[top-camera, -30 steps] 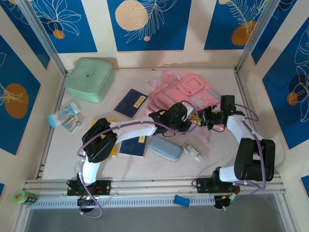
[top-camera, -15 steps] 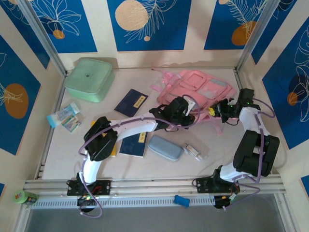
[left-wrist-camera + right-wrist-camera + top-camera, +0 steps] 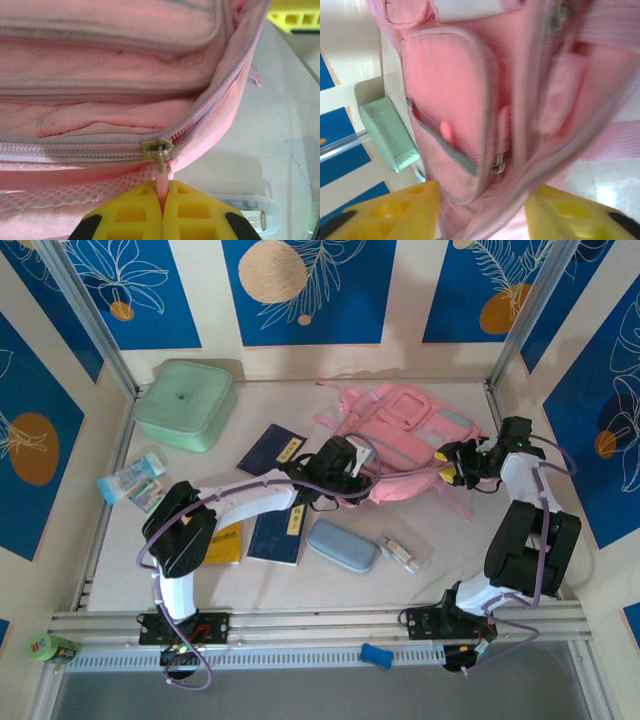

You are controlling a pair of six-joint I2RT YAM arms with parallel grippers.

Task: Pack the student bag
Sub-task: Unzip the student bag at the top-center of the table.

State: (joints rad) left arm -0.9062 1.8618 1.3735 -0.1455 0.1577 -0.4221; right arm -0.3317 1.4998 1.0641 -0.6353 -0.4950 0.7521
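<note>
Bag (image 3: 410, 425) lies flat at the counter's (image 3: 330, 585) far right, its long axis slanting from far-left, the straps' (image 3: 338, 400) end, to near-right. From above its zipper is too small to read. The left wrist view shows the zipper pull (image 3: 162, 175) pinched in the closed left gripper (image 3: 162, 202). The right wrist view shows the right gripper (image 3: 482, 210) wide apart, with pink fabric between.

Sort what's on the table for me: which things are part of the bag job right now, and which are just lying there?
In play:
- student bag
- zipper pull, pinched by the left gripper
- right gripper, open at the bag

Lying untouched, perhaps for packing later:
- mint-green box
- far blue booklet
- near blue booklet
- grey-blue case
- small bottle
</note>
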